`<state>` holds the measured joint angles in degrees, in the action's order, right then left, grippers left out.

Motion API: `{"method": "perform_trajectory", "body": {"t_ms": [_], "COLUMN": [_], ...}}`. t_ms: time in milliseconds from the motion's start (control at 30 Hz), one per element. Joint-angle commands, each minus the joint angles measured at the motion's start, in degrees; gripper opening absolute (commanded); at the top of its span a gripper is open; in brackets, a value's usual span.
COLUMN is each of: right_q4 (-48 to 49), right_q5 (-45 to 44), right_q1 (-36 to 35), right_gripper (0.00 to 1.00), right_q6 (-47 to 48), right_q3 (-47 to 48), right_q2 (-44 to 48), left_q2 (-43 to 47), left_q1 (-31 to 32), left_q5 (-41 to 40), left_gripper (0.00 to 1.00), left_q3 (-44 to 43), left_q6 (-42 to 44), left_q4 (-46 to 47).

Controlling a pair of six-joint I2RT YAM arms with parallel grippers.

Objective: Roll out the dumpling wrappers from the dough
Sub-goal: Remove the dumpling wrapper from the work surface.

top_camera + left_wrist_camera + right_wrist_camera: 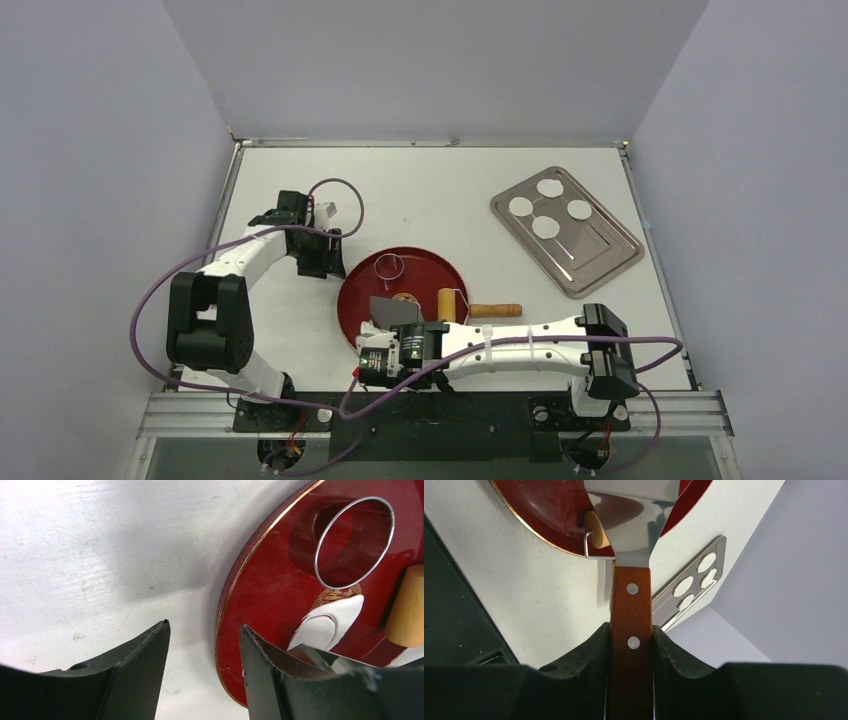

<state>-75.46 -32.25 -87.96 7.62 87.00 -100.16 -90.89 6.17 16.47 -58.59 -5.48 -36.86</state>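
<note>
The dough (325, 625), a thin white ragged sheet, lies on the red plate (270, 580); the top view hides it under the scraper blade (393, 312). My right gripper (631, 630) is shut on the scraper's wooden handle (631, 600), its metal blade (634, 525) over the plate. In the top view the right gripper (388, 338) sits at the plate's near rim. My left gripper (202, 630) is open and empty, straddling the plate's left rim (345, 290); it also shows in the top view (322, 262). Several round white wrappers (546, 207) lie on a steel tray (600, 255).
A metal ring cutter (316, 565) stands on the plate's far part (390, 266). A wooden rolling pin (480, 308) lies across the plate's right rim, its end in the left wrist view (407, 612). The tray sits at the back right, near the table's right edge.
</note>
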Motion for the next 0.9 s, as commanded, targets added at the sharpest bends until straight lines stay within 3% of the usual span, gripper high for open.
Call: {"method": "perform_trajectory", "body": {"t_ms": [0,500,867], "right_q4": [-1.24,-0.84,1.80], "right_q5": [-2.30,-7.22,-2.85], "right_q1": [-1.52,-2.87,1.06], "right_gripper": [0.00,0.00,0.00], "right_q6": [0.27,-0.79,-7.55], "right_q3": [2.21,2.09,0.38], "right_q2": [2.58,7.32,13.08], "left_q2": [2.65,6.50,7.41], "left_q1": [-0.24,-0.37,-0.86], "left_q5": [-0.65,-2.45,-2.61], "left_gripper": [0.50,0.51,0.56], "left_q3": [1.19,2.69,2.40], "left_q6": [0.84,1.50,0.82], "left_q4": [2.11,3.00,3.25]}}
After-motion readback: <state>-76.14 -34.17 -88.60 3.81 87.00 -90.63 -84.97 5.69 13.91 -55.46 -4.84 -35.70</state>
